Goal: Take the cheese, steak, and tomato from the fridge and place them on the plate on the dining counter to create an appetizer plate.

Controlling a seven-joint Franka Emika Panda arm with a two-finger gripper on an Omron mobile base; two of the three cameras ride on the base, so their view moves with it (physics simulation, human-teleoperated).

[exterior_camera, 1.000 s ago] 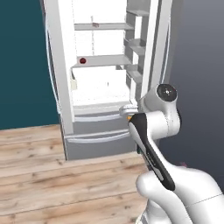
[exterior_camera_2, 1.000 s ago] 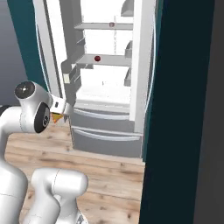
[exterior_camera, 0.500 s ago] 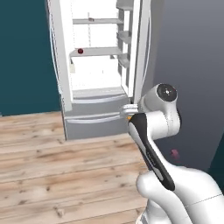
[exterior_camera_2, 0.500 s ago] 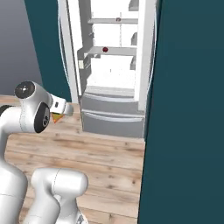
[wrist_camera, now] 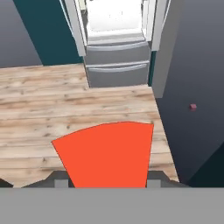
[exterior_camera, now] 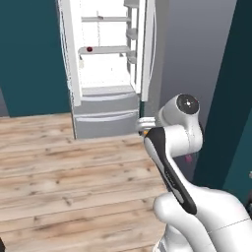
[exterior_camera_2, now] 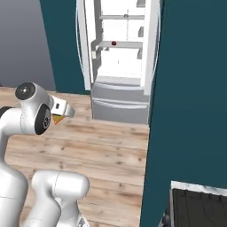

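Cheese (wrist_camera: pixel 107 154) sits clamped between the gripper's (wrist_camera: pixel 107 181) two fingers, jaws partly closed on the orange wedge, which the hand view shows wide and close against the wood floor (wrist_camera: pixel 52 100). From the right base view a sliver of orange (exterior_camera_2: pixel 57 118) peeks under the hand. Far ahead, the fridge (exterior_camera: pixel 106 74) stands open, with the tomato (exterior_camera: pixel 89 49) on a middle shelf at its left.

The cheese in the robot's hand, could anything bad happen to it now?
Maybe. The cheese sits between the gripper's small fingertips above bare wood floor, so a loose grip could drop it there. The fridge also stands open with the tomato inside, letting cold out.
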